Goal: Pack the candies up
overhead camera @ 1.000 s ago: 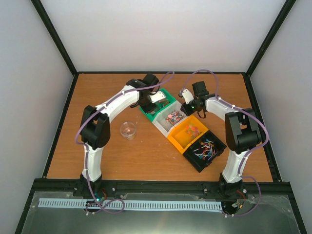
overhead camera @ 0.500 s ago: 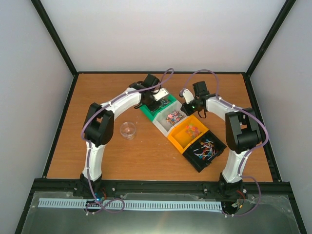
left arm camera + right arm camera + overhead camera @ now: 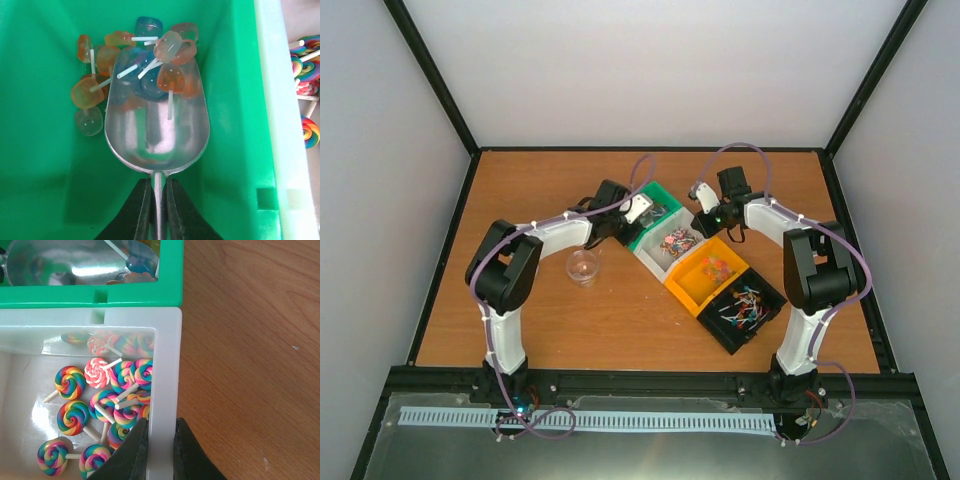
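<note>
Left fingers [image 3: 132,215] clamped on scoop handle, bottom centre | right fingers [image 3: 136,447] pinch white bin [image 3: 167,365] wall, frame bottom | bench [image 3: 620,320] > green bin [image 3: 40,175] > scoop [image 3: 157,135] > candies [image 3: 170,75] heaped at scoop tip, upper centre, some beside it | risk: tilting on lift rolls them off open lip | handle mostly hidden between fingers

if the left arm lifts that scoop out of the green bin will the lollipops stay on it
Probably only partly. The lollipops sit heaped at the open lip of the scoop, so a forward tilt would likely spill some. The scoop looks smooth metal, so they may slide. The left pincer holds just its thin handle, so it could twist.
</note>
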`<state>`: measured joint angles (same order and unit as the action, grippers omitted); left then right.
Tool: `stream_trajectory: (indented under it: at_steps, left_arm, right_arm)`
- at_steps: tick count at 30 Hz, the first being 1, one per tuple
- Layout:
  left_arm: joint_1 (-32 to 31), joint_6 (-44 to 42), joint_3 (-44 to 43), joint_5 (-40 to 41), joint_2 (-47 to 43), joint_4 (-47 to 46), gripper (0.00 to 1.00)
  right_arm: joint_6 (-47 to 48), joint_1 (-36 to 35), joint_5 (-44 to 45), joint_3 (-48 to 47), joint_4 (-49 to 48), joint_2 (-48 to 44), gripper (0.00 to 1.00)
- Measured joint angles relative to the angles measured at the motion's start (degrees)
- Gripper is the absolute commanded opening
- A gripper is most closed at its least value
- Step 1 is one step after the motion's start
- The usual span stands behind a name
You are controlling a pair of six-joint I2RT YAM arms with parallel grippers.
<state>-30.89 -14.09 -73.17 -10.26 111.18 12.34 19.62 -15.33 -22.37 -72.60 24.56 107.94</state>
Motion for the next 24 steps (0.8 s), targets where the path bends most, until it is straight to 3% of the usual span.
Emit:
stream_trajectory:
  at_steps: [12, 24]
  left_arm:
    - [4.11, 4.33, 13.14, -9.64, -4.96, -15.04, 0.01]
    - [5.77, 4.48, 21.81, -12.61, -10.45, -24.37, 0.01]
  right_arm:
    - [0.9, 0.42, -1.88, 0.0, 0.55, 0.11, 0.03]
    - [0.9, 1.11, -3.91, -1.09, 1.73, 0.98, 0.03]
